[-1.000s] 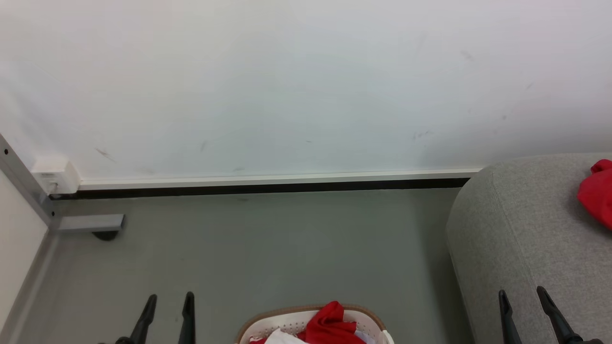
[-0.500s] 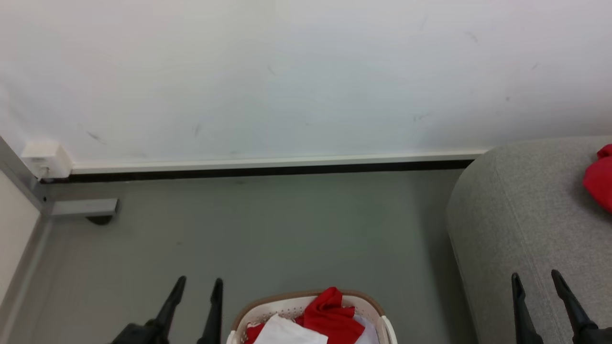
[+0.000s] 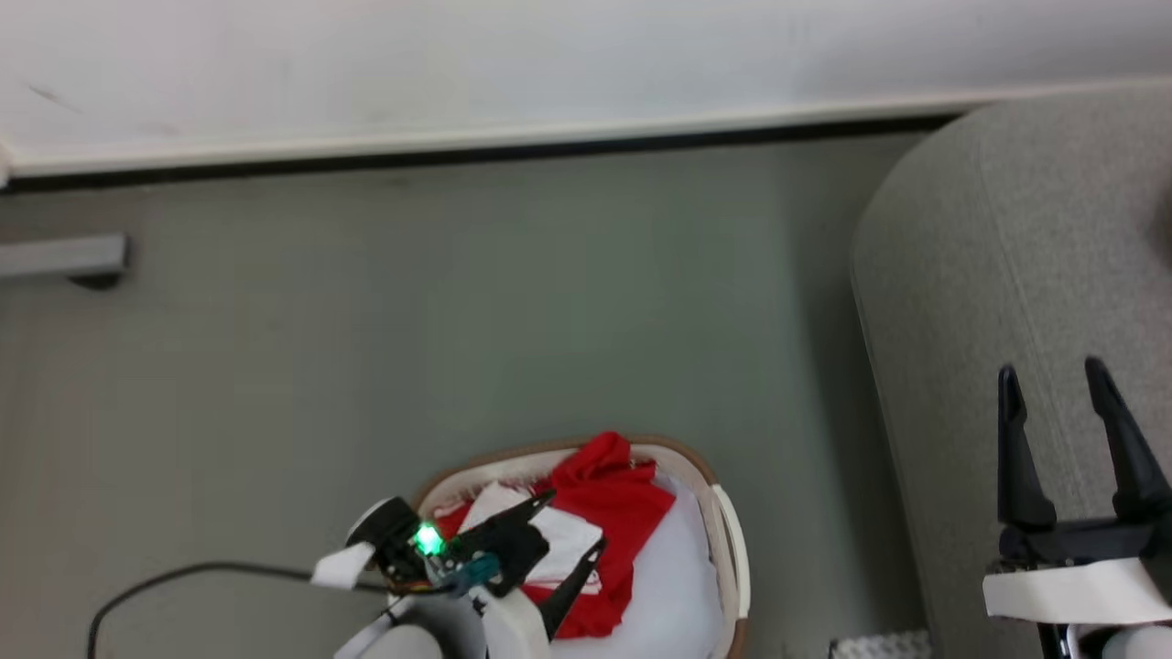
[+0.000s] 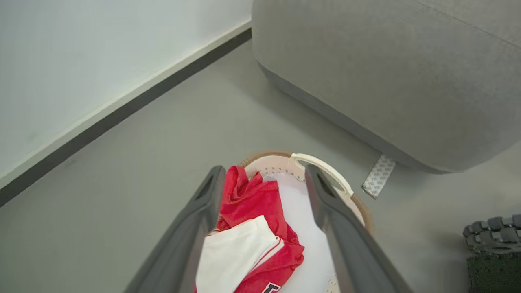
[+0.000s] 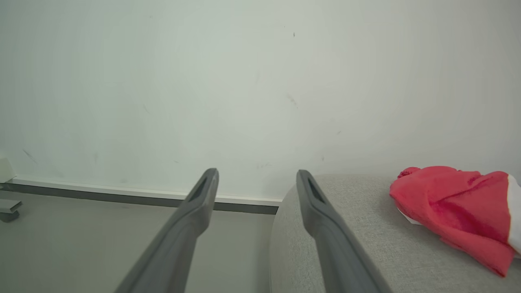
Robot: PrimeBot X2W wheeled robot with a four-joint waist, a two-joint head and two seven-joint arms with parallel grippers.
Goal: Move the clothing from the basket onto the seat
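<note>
Hovering wide open and empty, my left jaws hang above the basket (image 3: pixel 732 540), with its heap of clothing (image 3: pixel 609 499) framed between them in the left wrist view. My right jaws, equally wide and empty, point up over the near edge of the seat (image 3: pixel 1007 229), well apart from the basket. The basket stands on the floor (image 3: pixel 458 302) near the seat, and one red garment (image 5: pixel 452 203) already lies on the cushion. The clothing looks light, soft and limp. I judge that it will bunch and drape rather than hold shape, and that one layer may drag another. The raised red fold (image 4: pixel 244 195) toward the far rim seems the best hold, while the flat white panel (image 4: pixel 236 252) offers little to pinch.
</note>
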